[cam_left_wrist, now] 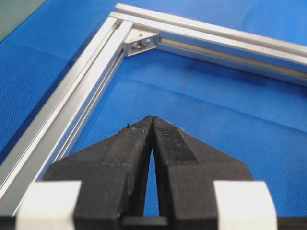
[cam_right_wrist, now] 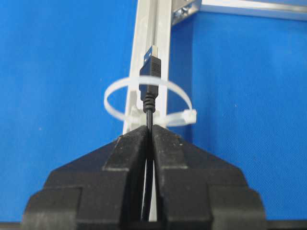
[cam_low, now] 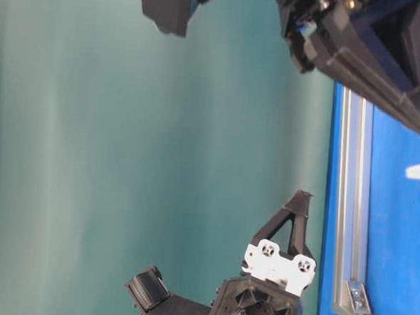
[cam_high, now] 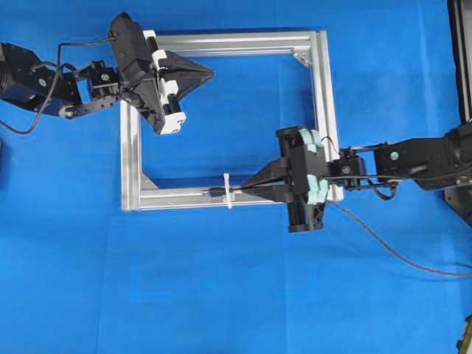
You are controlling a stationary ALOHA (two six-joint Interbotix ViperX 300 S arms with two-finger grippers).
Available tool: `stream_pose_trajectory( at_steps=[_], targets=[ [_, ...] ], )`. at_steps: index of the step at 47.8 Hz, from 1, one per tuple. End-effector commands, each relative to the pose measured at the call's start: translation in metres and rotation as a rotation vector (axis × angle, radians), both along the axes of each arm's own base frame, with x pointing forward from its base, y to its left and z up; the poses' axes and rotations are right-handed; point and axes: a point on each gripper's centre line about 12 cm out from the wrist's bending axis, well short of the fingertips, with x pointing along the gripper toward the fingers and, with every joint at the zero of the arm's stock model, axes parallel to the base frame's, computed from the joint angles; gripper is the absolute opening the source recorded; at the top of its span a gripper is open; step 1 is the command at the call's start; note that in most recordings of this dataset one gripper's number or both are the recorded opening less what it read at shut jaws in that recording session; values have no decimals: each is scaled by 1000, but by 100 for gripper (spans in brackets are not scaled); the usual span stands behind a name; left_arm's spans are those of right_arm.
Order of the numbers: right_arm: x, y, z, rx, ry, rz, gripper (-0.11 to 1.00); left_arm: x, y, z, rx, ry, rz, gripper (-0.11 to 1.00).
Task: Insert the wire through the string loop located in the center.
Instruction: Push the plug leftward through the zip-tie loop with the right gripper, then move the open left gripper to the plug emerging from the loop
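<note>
Threading is under way: the right gripper (cam_right_wrist: 151, 132), clamped on the wire (cam_right_wrist: 149, 103), holds its plug (cam_right_wrist: 151, 64) inside the string loop (cam_right_wrist: 148, 103) on the frame bar (cam_right_wrist: 144, 38). Advance straight along the bar, keeping the plug centred. The left gripper (cam_left_wrist: 152, 122) is closed, empty, well apart.

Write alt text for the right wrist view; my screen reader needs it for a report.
The right hand, shut on the wire, holds its plug through the white string loop above the aluminium frame bar, over blue cloth.
</note>
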Motion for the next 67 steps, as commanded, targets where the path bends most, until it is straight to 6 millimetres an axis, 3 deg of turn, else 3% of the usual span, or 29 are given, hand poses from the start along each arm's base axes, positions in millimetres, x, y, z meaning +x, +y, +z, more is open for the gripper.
stream_pose_trajectory(
  at_steps=[1,34,44,67],
  targets=[
    [11,1,11,3,-44,4,-1,1,0,15,16,-42,-4,0],
    [17,2,9,3,-44,4,-1,1,-5,14,2,-43,-12,0],
    [17,2,9,0,-45,5,-1,-2,-34,11,-7,-28,-86,0],
    [18,2,10,0,-48,5,-1,-4,-125,12,-14,-23,-334,0]
  ],
)
